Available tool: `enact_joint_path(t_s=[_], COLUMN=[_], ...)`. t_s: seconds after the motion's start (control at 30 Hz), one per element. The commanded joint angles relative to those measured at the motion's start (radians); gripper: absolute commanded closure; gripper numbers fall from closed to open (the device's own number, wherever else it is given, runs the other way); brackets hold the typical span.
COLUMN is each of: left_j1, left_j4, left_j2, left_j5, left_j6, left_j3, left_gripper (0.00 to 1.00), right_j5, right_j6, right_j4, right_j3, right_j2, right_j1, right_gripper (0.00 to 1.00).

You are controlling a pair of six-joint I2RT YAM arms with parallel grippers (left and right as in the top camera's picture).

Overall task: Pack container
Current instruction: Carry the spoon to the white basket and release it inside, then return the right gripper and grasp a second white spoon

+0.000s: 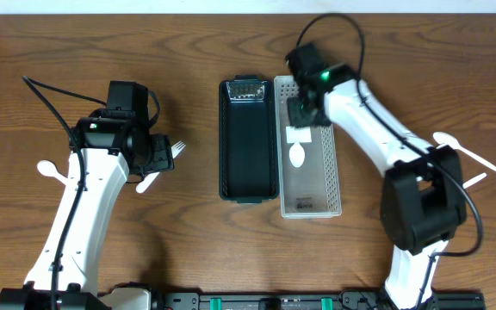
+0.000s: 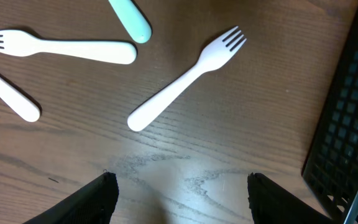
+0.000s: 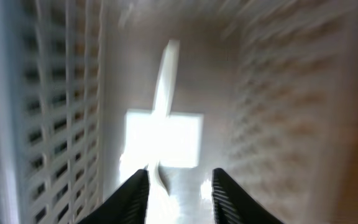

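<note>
The right fingers are moving quickly above the far end of the white basket, part way apart, with a white spoon below them on the basket floor. That wrist view is blurred, but they stand clear of the spoon. The left fingers are spread wide and empty above the counter, left of the black tray. A white fork lies just beyond them, with a second fork and a teal handle farther off. Judged risks follow. If the right fingers dip and catch the spoon, they may drag it up the perforated wall and tip it out, or shift the light basket against the black tray it appears to touch. The white fork lies flat on the wood at an angle to the left fingers, so a descent that does not square up across its handle would likely skid it into the neighbouring utensils. The two containers stand side by side, so a release mistimed over the shared edge could leave a fork astride both rims. More white utensils lie on the right of the counter, so packing looks far from complete.
</note>
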State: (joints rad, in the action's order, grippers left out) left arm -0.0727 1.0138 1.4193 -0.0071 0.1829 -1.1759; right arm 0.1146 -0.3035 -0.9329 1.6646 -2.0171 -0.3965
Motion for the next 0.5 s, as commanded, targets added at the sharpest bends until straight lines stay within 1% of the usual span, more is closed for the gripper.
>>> enact_joint_path(t_s=[0.0,0.07,0.13,0.17,0.2,0.3,0.33,0.37,0.47], left_j1=[0.006,0.006,0.006,0.006,0.006,0.006,0.006,0.006,0.006], left_j4=[0.002,0.003,0.003,0.003,0.003,0.003,0.003,0.003,0.002], left_j2=[-0.002,-0.002,-0.002,-0.002,-0.002,-0.002,-0.002,-0.002,-0.002], left_j5=[-0.012,-0.012,-0.012,-0.012,-0.012,-0.012,-0.012,-0.012,-0.012], left_j6=[-0.006,-0.005,-0.006,-0.006,-0.006,-0.006,-0.006,-0.006,-0.005], left_j3=[-0.024,-0.024,-0.024,-0.024,-0.024,-0.024,-0.024,-0.024,-0.024], left_gripper=[0.3,0.3,0.3,0.3,0.3,0.3,0.3,0.3,0.3], right_j5=[0.133,0.161,0.169,0.169,0.169,0.167,0.159,0.143,0.086], right_j6=[0.002,-0.028,-0.096,-0.141,-0.206,-0.352,-0.386,-0.395,-0.386], right_j4=[-0.029,-0.041,-0.065,-0.09,-0.137,-0.259,-0.282,-0.288,-0.244], right_j3=[0.128,0.154,0.155,0.155,0.155,0.138,0.117,0.087,-0.021], right_j2=[0.144,0.195,0.241,0.253,0.262,0.258,0.256,0.252,0.241], right_j1=[0.098,0.165,0.246,0.286,0.343,0.479,0.528,0.575,0.684], right_gripper=[0.46,0.38,0.37,0.35,0.29,0.03,0.01,0.01,0.01])
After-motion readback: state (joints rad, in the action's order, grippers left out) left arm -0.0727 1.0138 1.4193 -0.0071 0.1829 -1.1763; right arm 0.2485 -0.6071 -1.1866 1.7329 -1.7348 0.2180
